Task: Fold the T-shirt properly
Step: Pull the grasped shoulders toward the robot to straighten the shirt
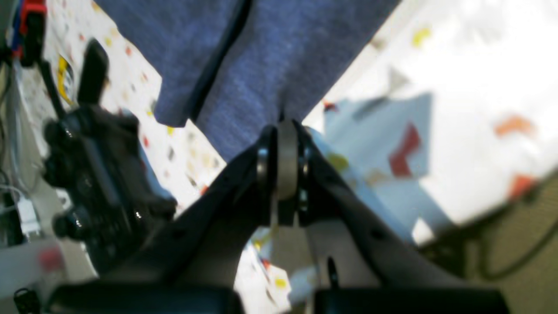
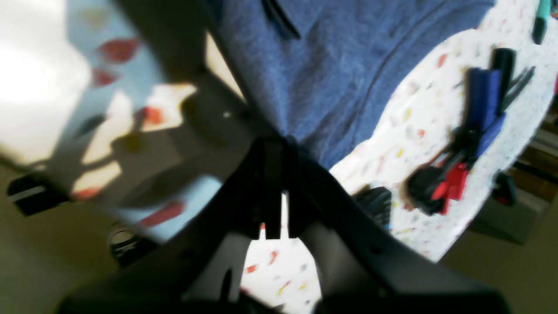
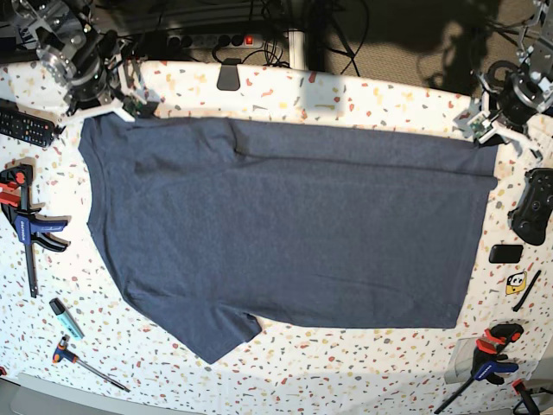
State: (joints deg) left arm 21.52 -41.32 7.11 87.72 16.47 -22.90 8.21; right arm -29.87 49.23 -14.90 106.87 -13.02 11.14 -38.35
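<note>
Both end effectors, left (image 1: 285, 126) and right (image 2: 274, 139), were clamped on the T-shirt (image 3: 285, 233) corners; ahead of them, folding had barely begun.

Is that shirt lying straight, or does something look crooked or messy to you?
Nothing looks damaged or spilled. The T-shirt lies spread on the table, but its upper strip is folded over unevenly, leaving a slanted crease near the top. The left end effector and right end effector each pinch a top corner.
</note>
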